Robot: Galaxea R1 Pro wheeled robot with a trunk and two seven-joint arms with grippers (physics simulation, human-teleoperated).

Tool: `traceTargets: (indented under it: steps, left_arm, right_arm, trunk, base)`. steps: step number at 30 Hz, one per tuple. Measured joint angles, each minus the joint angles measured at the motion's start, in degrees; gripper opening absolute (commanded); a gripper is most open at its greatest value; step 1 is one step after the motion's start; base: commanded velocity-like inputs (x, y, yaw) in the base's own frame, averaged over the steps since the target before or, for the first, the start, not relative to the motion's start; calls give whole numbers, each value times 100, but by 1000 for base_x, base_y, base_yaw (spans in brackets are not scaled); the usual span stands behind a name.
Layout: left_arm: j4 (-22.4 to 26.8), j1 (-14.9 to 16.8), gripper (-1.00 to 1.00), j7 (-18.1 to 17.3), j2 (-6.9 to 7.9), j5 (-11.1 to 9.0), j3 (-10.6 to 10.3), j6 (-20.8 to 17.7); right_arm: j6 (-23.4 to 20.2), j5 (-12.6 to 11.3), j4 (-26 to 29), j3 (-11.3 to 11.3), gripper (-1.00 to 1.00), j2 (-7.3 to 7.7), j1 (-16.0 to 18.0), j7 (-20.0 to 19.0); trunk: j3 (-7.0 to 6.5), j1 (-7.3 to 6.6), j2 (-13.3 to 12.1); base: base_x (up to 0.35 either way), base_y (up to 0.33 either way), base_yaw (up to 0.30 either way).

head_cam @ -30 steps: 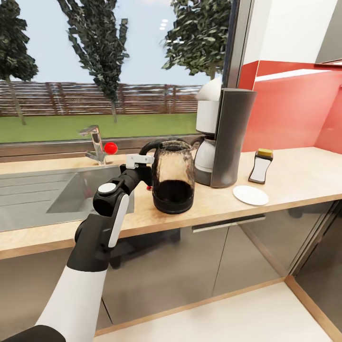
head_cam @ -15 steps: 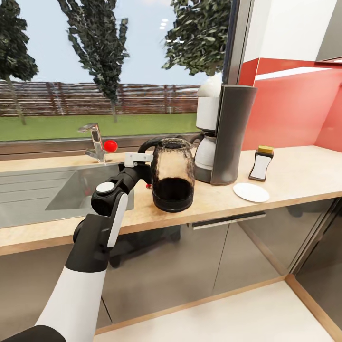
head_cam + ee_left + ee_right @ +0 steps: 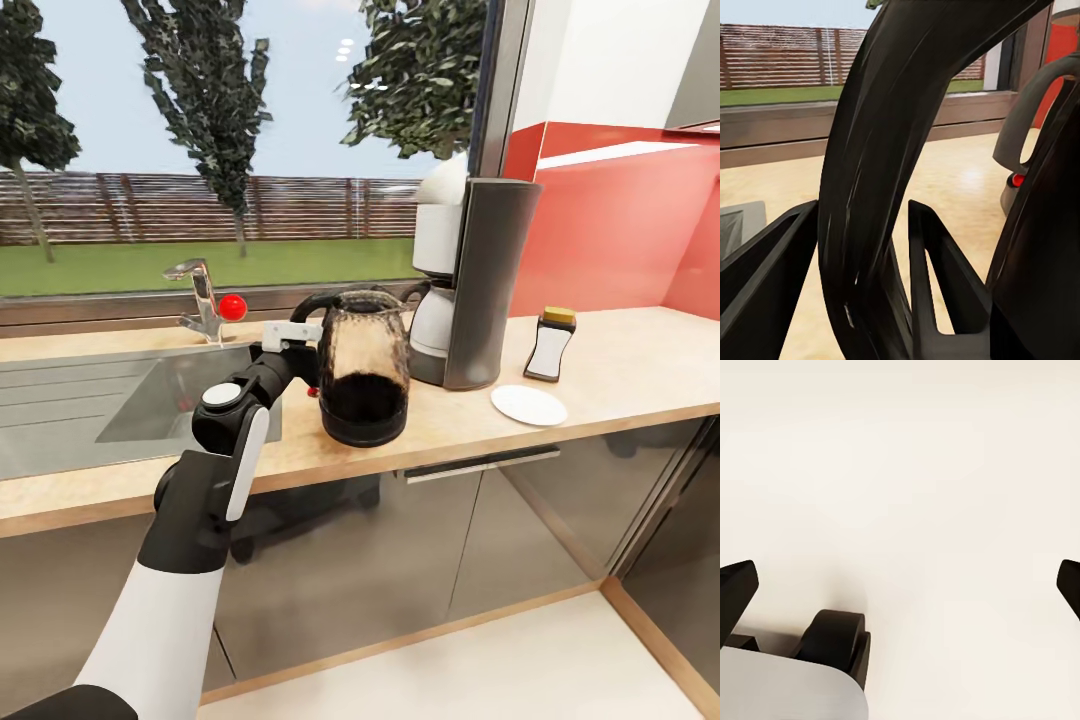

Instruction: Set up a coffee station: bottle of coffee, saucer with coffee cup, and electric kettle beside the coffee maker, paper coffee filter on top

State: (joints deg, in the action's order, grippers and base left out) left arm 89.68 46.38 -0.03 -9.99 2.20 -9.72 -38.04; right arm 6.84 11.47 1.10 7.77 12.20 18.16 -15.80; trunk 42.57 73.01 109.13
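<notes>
Four task items stood on the kitchen countertop [image 3: 620, 375]: electric kettle [image 3: 365, 370], coffee maker [image 3: 475, 285] behind it to the right, then bottle of coffee [image 3: 550, 347] and saucer [image 3: 528, 405]. Left gripper [image 3: 300, 345] clasped the kettle's handle [image 3: 881, 172]. Right gripper [image 3: 900, 585] hung spread. Sink [image 3: 90, 400] and faucet [image 3: 203, 298] lay left.

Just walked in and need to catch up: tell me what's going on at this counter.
The robot's left gripper is closed around the black handle of the electric kettle, which stands on the kitchen countertop just in front of the coffee maker, beside the sink. The bottle of coffee and the saucer are already on the counter on the coffee maker's other side; the saucer is bare. The right gripper is open, holding nothing.
</notes>
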Motion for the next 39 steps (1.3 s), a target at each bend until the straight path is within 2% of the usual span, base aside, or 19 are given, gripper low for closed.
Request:
traceTargets:
  steps: [3, 4, 5, 7, 8, 11, 24, 39]
  left_arm:
    - [2, 0, -100, -3, 0, 5, -2, 0]
    - [3, 0, 100, -4, 0, 6, -2, 0]
    - [-134, -2, 100, -4, 0, -42, -9, 1]
    - [-141, -2, 100, -5, 0, -46, -6, -4]
    - [-139, -1, 100, 3, 1, 24, 0, -8]
    - [-141, -2, 100, -5, 0, -48, -2, -7]
    - [-141, -2, 100, -4, 0, -49, 15, 1]
    - [-141, -2, 100, -5, 0, -52, 9, 1]
  right_arm:
    - [0, 0, 0, 0, 100, 0, 0, 2]
    - [0, 0, 0, -1, 100, 0, 0, 1]
    - [0, 0, -1, -3, 100, 0, 0, 3]
    - [0, 0, -1, -1, 100, 0, 0, 0]
    - [0, 0, -1, -3, 100, 0, 0, -1]
    - [0, 0, -1, -1, 100, 0, 0, 0]
    - [0, 0, -1, -1, 100, 0, 0, -1]
    - [0, 0, -1, -6, 100, 0, 0, 1]
  trunk:
    - [0, 0, 0]
    - [0, 0, 0]
    - [1, 1, -1]
    - [1, 0, 0]
    - [1, 0, 0]
    - [1, 0, 0]
    - [1, 0, 0]
    - [1, 2, -1]
  base:
    - [0, 0, 0]
    - [0, 0, 0]
    - [0, 0, 0]
    - [0, 0, 0]
    - [0, 0, 0]
    - [0, 0, 0]
    - [-4, 0, 0]
    - [-139, 0, 0]
